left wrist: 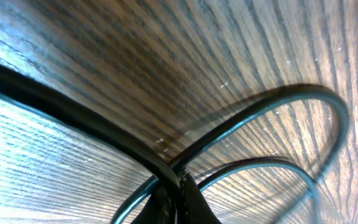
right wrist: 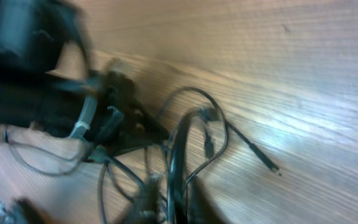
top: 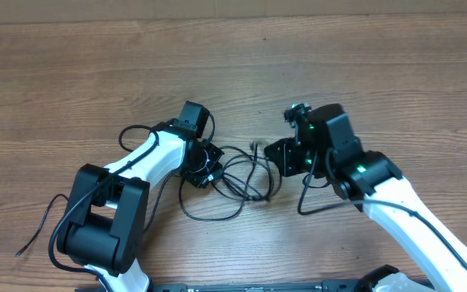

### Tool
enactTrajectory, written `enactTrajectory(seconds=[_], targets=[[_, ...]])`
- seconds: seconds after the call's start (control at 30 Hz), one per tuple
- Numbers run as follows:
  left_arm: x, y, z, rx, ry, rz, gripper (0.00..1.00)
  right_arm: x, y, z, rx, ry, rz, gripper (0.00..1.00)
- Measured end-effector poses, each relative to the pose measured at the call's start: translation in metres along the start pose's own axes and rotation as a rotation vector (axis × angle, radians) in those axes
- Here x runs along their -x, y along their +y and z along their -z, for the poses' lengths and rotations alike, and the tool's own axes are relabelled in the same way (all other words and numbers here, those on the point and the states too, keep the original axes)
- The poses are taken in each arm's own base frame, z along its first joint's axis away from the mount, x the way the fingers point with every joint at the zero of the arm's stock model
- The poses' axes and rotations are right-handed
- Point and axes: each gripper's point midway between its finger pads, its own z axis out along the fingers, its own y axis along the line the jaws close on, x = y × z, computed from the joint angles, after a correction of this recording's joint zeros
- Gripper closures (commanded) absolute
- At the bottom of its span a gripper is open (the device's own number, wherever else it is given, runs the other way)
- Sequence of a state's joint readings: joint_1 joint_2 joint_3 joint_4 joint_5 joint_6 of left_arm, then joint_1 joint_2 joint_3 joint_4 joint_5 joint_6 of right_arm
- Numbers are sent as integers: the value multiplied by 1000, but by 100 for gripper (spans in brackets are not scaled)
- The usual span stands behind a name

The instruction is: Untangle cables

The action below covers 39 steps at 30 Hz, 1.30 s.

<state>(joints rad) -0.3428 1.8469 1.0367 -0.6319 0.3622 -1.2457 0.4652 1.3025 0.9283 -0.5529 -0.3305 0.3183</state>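
Here's the tangle: the cables [top: 242, 177] sit in a loose knot of loops about midway between the left and right edges of the tabletop [top: 96, 73], nearer the robot-side edge than the far one. One wide loop sags toward the robot-side edge, and a small plug end [top: 255, 146] pokes out toward the far edge.

The left gripper [top: 207, 168] is right at the left side of the knot, down low on the wood. From its wrist camera the view is very tight. A fat black strand sweeps in from the left, two thinner arcs [left wrist: 260, 106] curve over the grain, and all of them run into the dark fingertips [left wrist: 190, 198] at the bottom of the frame. The jaws look clenched together with cord pinched between them.

The right gripper [top: 280, 158] hangs at the right side of the knot, facing the left one across the loops. Its wrist view is badly blurred. The cords [right wrist: 185, 130] climb up the middle of the frame, one slim lead [right wrist: 270, 165] trails off to the right and ends in a small plug, and the other arm's gripper fills the upper left. A cord rises from between the dark shapes at the bottom, but I cannot tell whether those jaws are parted or closed on it.

Over by the left edge, a thin black strand [top: 32, 239] lies free beside the left arm's base.
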Motion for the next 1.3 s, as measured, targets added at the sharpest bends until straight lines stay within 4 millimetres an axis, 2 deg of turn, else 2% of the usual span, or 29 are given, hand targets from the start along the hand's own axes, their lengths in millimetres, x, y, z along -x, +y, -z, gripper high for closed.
enactTrajectory(seconds=[0.13,0.17,0.27,0.53,0.73,0.93,0.97,1.0,1.03,1.13,1.23,1.3], targets=[[1,0,0,1,-6,0,96,-22,-18,-19,-56,111,-56,37],[1,0,0,2,-7,0,96,-25,-21,-21,-63,125,-63,35],[1,0,0,5,-13,-2,96,-32,-27,-26,-84,157,-82,35],[3,0,1,7,-20,-3,96,-53,-33,-21,-117,242,-100,35],[4,0,1,7,-28,-4,96,-61,-35,-19,-124,275,-75,32],[4,0,1,7,-29,-4,95,-63,-38,-21,-125,274,-53,21],[4,0,1,7,-30,-4,94,-66,-40,-22,-132,278,-54,17],[5,0,1,8,-32,-4,91,-69,-43,-22,-142,284,-57,5],[5,0,1,9,-33,-3,89,-75,-48,-23,-157,295,-63,0],[6,-2,1,4,-37,-6,81,-82,-55,-25,-178,304,-63,0],[7,-3,2,1,-42,-14,78,-81,-57,-27,-187,287,-81,0],[7,-5,2,-3,-43,-44,72,-78,-57,-28,-189,275,-91,0]])
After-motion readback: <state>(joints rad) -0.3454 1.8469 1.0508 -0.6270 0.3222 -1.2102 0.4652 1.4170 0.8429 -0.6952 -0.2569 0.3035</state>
